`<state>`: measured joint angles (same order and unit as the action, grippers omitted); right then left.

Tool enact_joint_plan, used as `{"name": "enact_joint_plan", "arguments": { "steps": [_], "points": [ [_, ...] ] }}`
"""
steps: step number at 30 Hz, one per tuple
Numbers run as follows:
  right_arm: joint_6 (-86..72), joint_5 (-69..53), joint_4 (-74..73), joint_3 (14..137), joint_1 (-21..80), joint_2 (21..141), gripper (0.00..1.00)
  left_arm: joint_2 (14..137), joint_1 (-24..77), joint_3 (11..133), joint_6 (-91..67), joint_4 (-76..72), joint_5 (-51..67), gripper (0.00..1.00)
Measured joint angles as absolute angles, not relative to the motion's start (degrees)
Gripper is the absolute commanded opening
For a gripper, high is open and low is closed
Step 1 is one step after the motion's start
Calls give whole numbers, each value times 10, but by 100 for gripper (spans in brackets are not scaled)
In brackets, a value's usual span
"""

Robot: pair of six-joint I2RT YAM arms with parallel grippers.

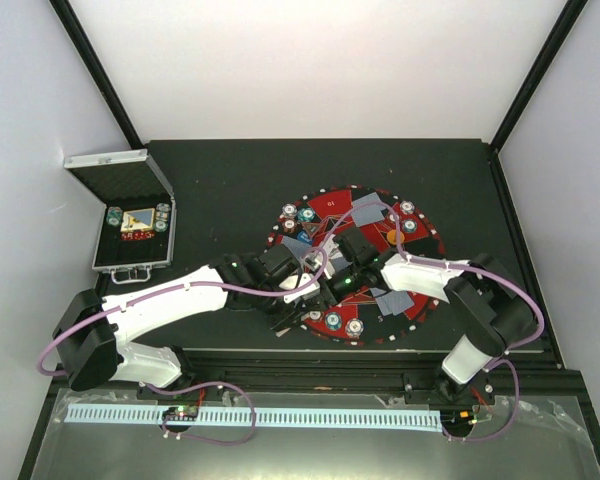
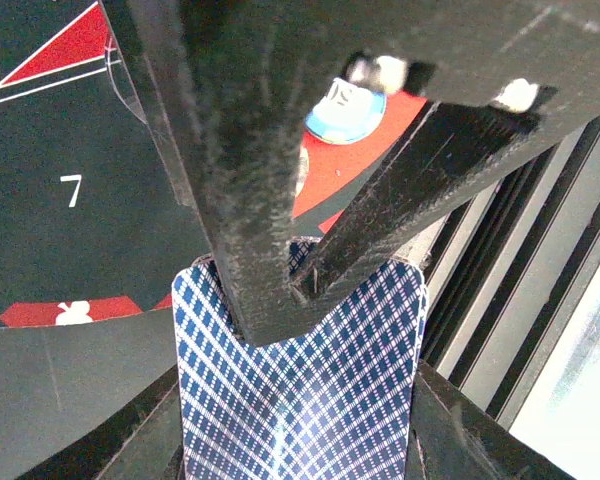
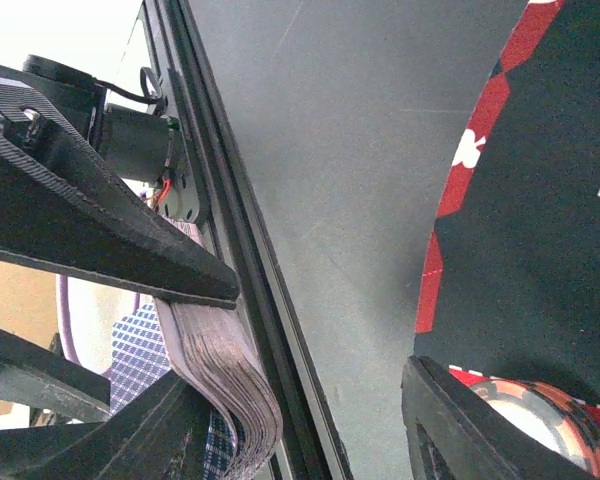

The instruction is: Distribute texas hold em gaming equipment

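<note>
Left wrist view showed the left gripper (image 2: 298,360) clamped on the deck of cards (image 2: 300,420) over the mat's (image 2: 70,230) near edge. The right gripper's (image 3: 310,440) fingers stood apart beside the deck.

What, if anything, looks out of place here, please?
The playing cards pinched in the left gripper are bowed: in the right wrist view the stack curves downward beyond the grip instead of staying flat. Nothing else stands out.
</note>
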<state>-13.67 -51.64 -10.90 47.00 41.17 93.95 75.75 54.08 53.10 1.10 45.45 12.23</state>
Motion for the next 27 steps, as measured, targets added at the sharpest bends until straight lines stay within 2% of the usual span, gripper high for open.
{"name": "enact_joint_plan", "arguments": {
  "steps": [10, 27],
  "points": [
    [-119, -503, -134, 470, 404, 922, 49, 757, 541, 531, 11, 453, 122, 50],
    [-106, -507, -156, 464, 385, 894, 31, 757, 541, 531, 11, 453, 122, 50]
  ]
}}
